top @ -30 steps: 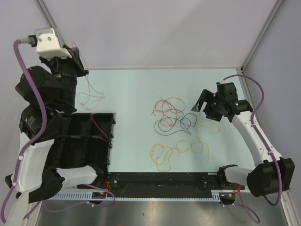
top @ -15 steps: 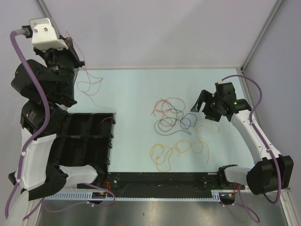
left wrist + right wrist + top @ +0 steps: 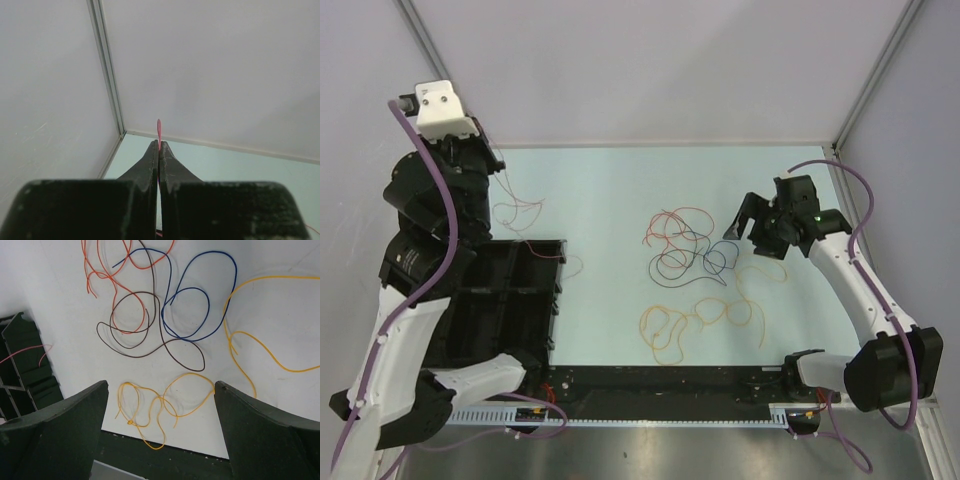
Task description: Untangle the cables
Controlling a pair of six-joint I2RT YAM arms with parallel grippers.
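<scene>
The cables lie in a loose tangle mid-table: a red one (image 3: 670, 222), a dark one (image 3: 672, 264), a blue one (image 3: 716, 258) and yellow loops (image 3: 700, 316). My left gripper (image 3: 492, 163) is raised at the far left corner, shut on a separate thin red cable (image 3: 516, 210) that hangs down toward the tray. In the left wrist view the red cable (image 3: 159, 127) pokes out from between the shut fingers of the gripper (image 3: 159, 145). My right gripper (image 3: 750, 222) hovers open over the tangle's right side. Its wrist view shows red (image 3: 114, 275), dark (image 3: 145, 335), blue (image 3: 200, 300) and yellow (image 3: 160, 405) strands below the open gripper (image 3: 160, 385).
A black compartment tray (image 3: 470, 310) stands at the near left, with the red cable's tail by its right rim (image 3: 560, 262). A black strip (image 3: 670, 380) runs along the table's near edge. Grey walls close the back and both sides.
My left arm swung up and back, then came forward and lower, dragging the held red cable; its tail slid toward the tray's right rim. The right arm barely moved.
</scene>
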